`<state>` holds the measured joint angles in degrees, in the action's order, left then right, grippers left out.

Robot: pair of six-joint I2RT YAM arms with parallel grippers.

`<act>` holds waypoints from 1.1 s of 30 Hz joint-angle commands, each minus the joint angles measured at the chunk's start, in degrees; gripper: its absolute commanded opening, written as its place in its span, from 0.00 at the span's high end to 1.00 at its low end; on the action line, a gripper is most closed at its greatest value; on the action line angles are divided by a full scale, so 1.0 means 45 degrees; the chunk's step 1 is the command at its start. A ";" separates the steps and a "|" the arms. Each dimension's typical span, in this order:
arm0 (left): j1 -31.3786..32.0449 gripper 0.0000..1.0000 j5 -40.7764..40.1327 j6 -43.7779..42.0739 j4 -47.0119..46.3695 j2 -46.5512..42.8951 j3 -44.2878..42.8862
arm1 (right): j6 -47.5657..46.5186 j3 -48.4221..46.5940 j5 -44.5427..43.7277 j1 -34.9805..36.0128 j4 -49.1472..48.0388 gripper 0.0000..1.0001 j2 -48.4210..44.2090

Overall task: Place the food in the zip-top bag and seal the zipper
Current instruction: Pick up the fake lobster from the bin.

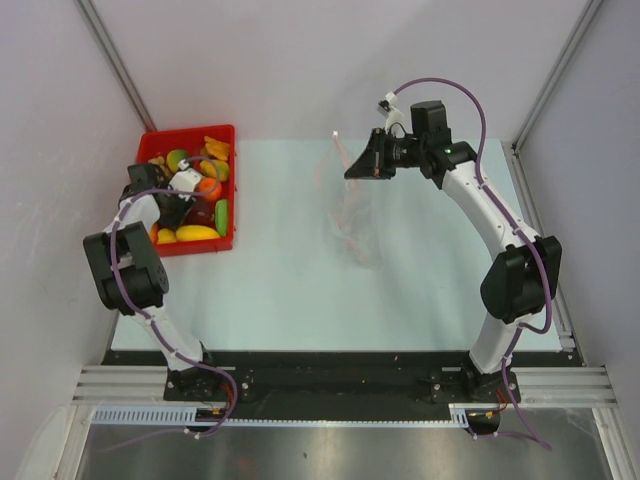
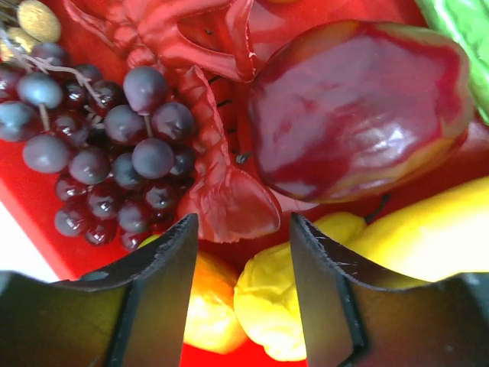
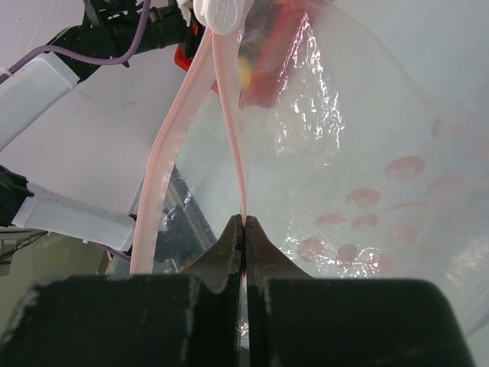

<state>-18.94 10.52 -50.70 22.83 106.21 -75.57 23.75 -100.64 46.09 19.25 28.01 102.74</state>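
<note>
The food lies in a red tray [image 1: 190,131] at the far left. My left gripper [image 1: 190,205] is open and low over it. In the left wrist view its jaws [image 2: 243,222] stand apart over a lumpy yellow piece [image 2: 275,306] and an orange piece [image 2: 206,306], touching neither. A dark purple grape bunch [image 2: 114,153] and a glossy dark red fruit [image 2: 359,107] lie just ahead. My right gripper [image 1: 352,168] is shut on the zip-top bag [image 1: 355,215] and holds it hanging above the table. Its jaws [image 3: 244,223] pinch one pink zipper strip [image 3: 229,115]; the mouth gapes open.
A red toy crustacean [image 2: 221,191], a yellow banana-like piece [image 2: 428,229] and a green piece [image 2: 458,30] crowd the tray. A white slider [image 3: 221,11] sits at the zipper's far end. The pale table [image 1: 280,280] lies between tray and bag.
</note>
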 commanded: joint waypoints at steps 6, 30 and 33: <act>-0.0069 0.77 0.0179 0.0463 -0.0289 -0.0379 -0.0784 | -0.0062 -0.0526 0.0052 -0.0019 -0.0267 1.00 0.0099; -0.0147 1.00 0.1862 0.7160 0.1666 -0.4733 -0.1295 | -0.0336 -0.0663 -0.0026 0.0352 -0.0170 1.00 0.0138; -0.0166 1.00 0.1802 0.8937 0.1412 -0.5574 -0.0494 | -0.0453 -0.0644 -0.0026 0.0372 -0.0053 1.00 0.0119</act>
<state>-19.16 17.98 -22.28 33.89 87.48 -80.71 23.03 -100.97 45.91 20.60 28.01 103.63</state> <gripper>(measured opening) 0.043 0.011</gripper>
